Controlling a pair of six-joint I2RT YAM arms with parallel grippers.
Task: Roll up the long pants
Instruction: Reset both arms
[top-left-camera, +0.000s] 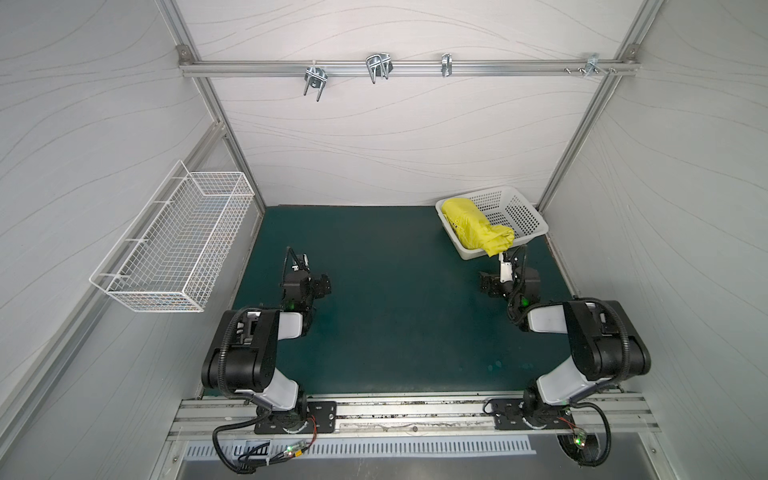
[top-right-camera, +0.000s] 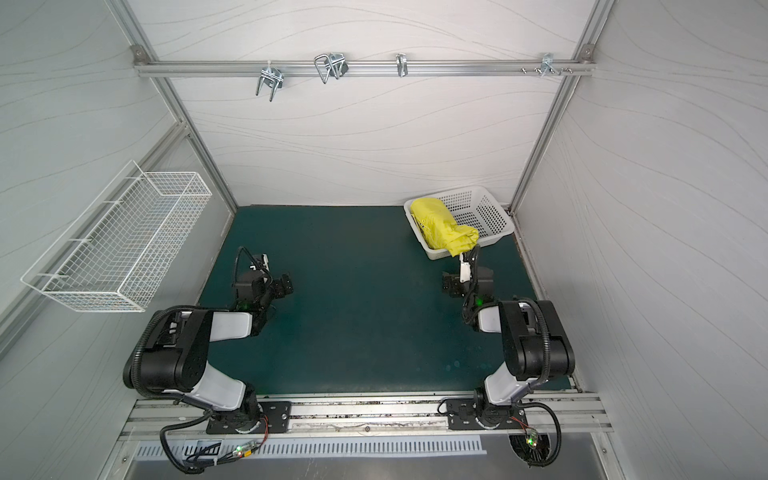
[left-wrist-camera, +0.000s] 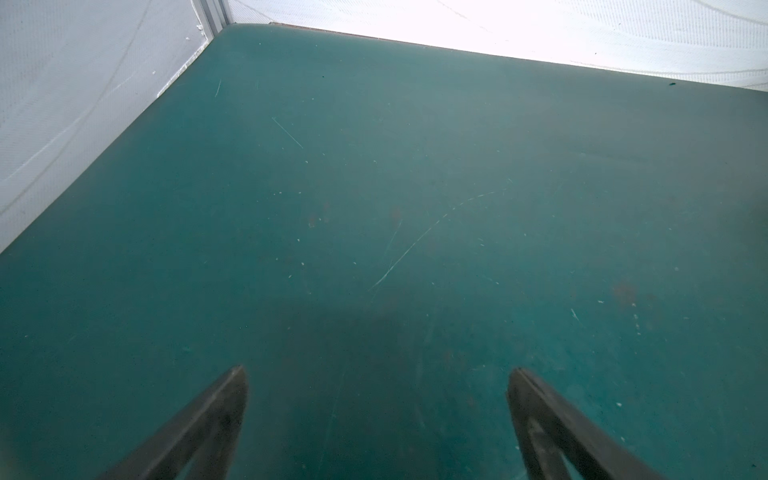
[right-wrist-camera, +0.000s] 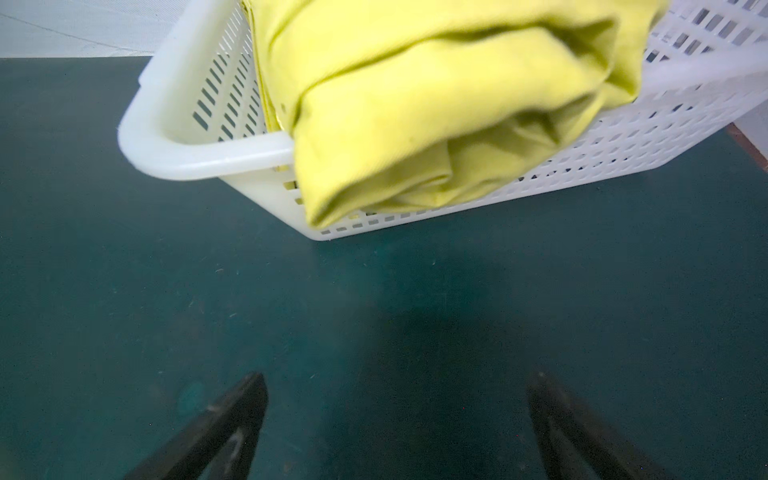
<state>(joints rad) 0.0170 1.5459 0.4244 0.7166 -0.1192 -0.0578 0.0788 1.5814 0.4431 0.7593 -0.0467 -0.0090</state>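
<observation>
Long pants bundled in white basket, both grippers spread and empty.

The long pants (top-left-camera: 471, 226) (top-right-camera: 442, 226) lie as a folded yellow-green bundle in the white basket (top-left-camera: 513, 216) at the far right corner of the green counter (top-left-camera: 395, 311). The bundle's long axis runs slantwise from the basket's far left corner toward the right arm. Its near end droops over the near rim (right-wrist-camera: 195, 162) and hangs down the outside wall, with layered folds showing at that end (right-wrist-camera: 436, 108). There are small dark marks on the fabric by the basket's left wall, too small to read. The right gripper (right-wrist-camera: 397, 380) has its jaws wide apart over bare counter, near the basket's front wall and touching nothing. The left gripper (left-wrist-camera: 378, 374) also has its jaws wide apart over bare counter, well apart from the basket. A wire basket (top-left-camera: 174, 249) hangs on the left wall.
</observation>
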